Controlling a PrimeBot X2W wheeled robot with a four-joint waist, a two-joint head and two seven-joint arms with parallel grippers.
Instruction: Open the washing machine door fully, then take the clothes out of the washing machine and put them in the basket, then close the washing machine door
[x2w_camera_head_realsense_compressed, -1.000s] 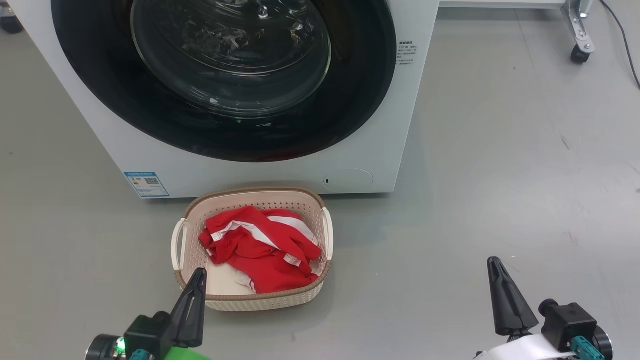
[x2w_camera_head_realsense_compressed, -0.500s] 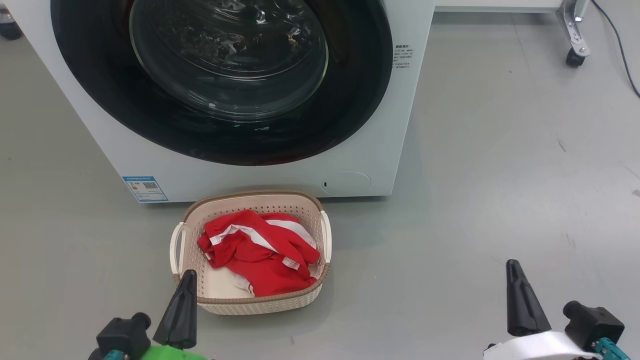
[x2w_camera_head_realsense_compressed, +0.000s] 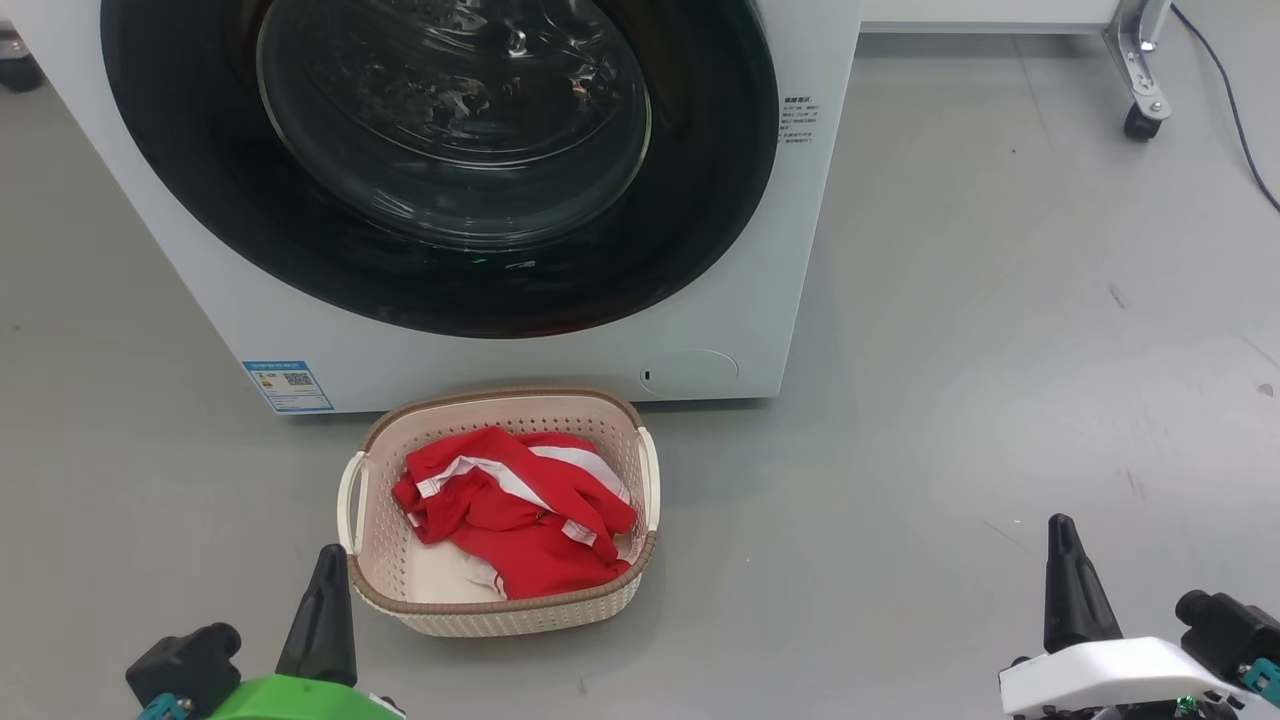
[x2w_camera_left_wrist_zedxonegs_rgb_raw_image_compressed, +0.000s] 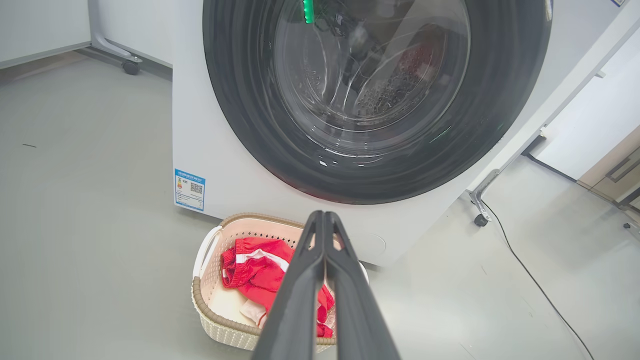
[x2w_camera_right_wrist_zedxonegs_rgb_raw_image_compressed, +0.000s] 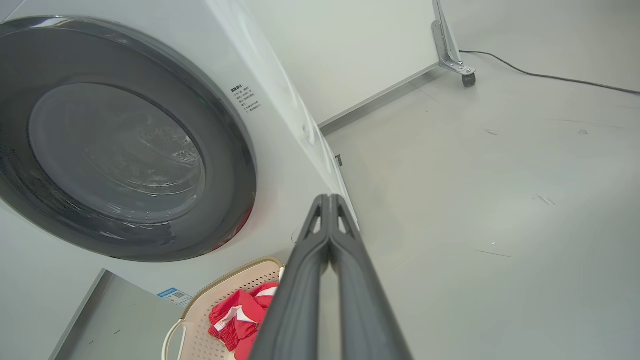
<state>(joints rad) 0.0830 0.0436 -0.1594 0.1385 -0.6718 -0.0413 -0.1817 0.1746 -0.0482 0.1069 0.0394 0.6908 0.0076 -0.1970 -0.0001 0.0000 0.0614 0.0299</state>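
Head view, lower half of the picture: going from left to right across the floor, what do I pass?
left gripper, fingers shut → basket holding the clothes → right gripper, fingers shut

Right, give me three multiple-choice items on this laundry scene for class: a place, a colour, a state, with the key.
1. Where does the cream perforated plastic basket stand? A. on the grey floor before the white front-loading washing machine B. on top of it C. inside it
2. What colour are the soft fabric clothes in it? A. blue B. red with white stripes C. green
3. How is the round black-rimmed glass door? A. shut B. wide open C. removed
Key: 1A, floor shows all around it; 2B, white bands cross red folds; 3A, rim flush with the front.
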